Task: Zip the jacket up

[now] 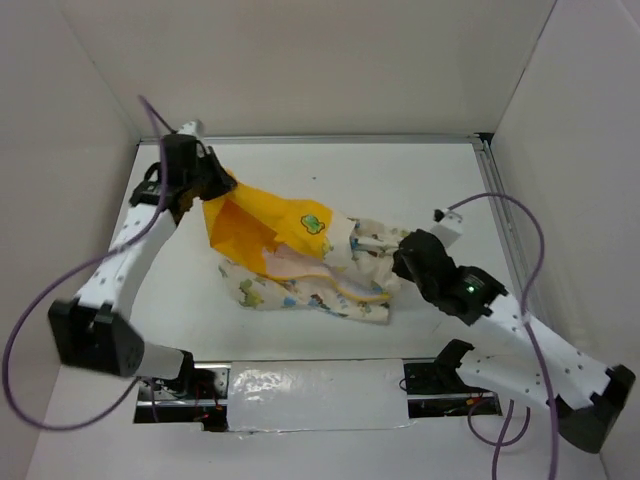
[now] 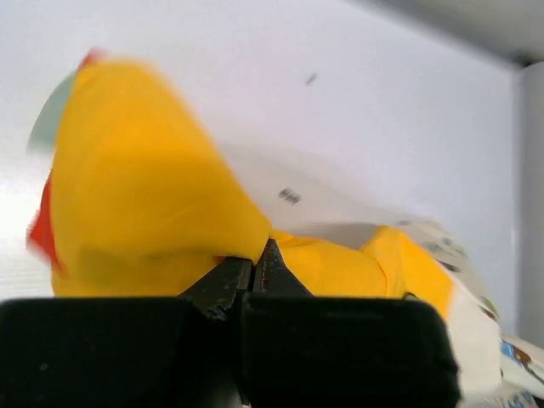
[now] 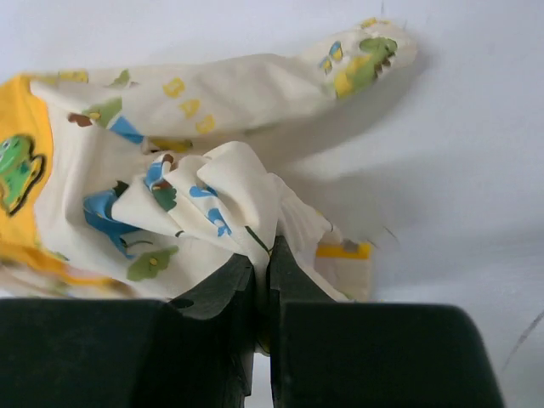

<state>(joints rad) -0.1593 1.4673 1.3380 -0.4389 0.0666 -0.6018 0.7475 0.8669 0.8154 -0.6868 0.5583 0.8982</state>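
Note:
The jacket (image 1: 300, 265) lies crumpled mid-table, cream fabric with small green, blue and orange figures, its yellow-orange hood (image 1: 245, 222) pulled up toward the left. My left gripper (image 1: 205, 190) is shut on the hood's yellow fabric (image 2: 153, 204), lifting it. My right gripper (image 1: 400, 258) is shut on a fold of the cream printed fabric (image 3: 221, 195) at the jacket's right side. A cream sleeve (image 3: 255, 81) stretches away beyond the right fingers. The zipper is not clearly visible.
White walls enclose the table on the left, back and right. A metal rail (image 1: 500, 220) runs along the right edge. A foil-taped strip (image 1: 310, 395) lies at the near edge between the arm bases. Purple cables (image 1: 520, 215) loop from both arms.

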